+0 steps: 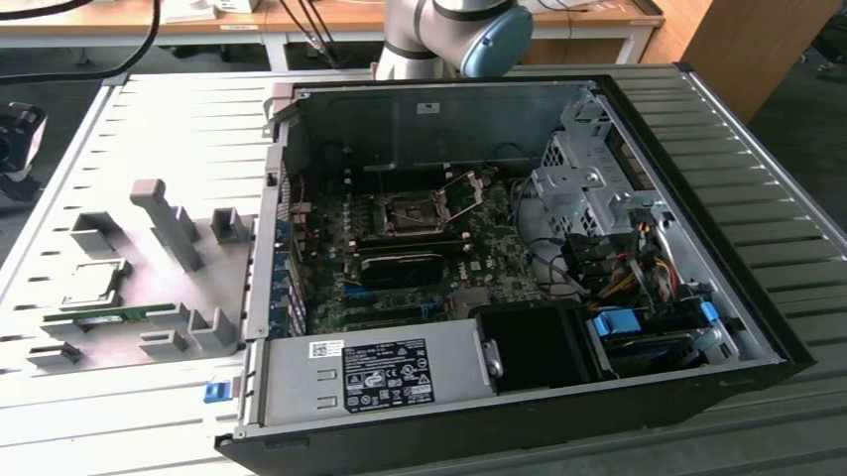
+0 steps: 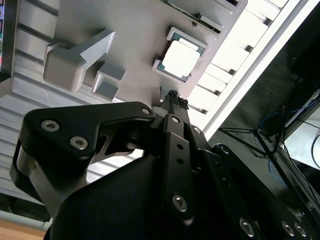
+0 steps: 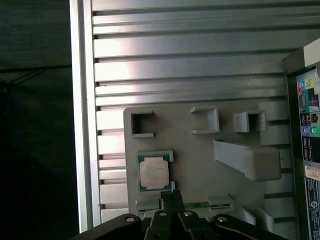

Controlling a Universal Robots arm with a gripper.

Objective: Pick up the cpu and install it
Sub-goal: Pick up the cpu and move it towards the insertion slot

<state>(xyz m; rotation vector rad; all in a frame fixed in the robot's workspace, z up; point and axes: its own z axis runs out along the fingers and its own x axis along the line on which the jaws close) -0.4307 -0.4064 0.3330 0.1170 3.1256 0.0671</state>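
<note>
**Cpu in its nest, gripper shut beside it**

Going from the exterior view's left: the grey plate (image 1: 153, 293) lies on the slatted table (image 1: 173, 129), right up against the case (image 1: 741, 288). The cpu (image 1: 95, 285) sits flat in a square nest near the plate's outer edge, silver top up. The green stick (image 1: 113, 315) lies in a long slot just beside it. A few grey blocks and a tall post (image 1: 166, 223) stand up from the same plate.

Next over is the case, lying open side up. Inside it the board (image 1: 397, 293) covers the floor, and the socket (image 1: 408, 211) sits near the middle of the board with its metal frame swung up. A silver psu (image 1: 371, 372) with a label fills the near corner. Toward the exterior view's right, the case also holds a metal cage (image 1: 589, 183) and a bundle of cables (image 1: 649, 263).

My gripper (image 3: 171, 196) shows in both wrist views. The fingers are pressed together with nothing between them. In the first wrist view the tips sit over the plate just beside the cpu's nest, about where the stick's slot runs. They aren't touching the cpu. They are well above the plate.
</note>
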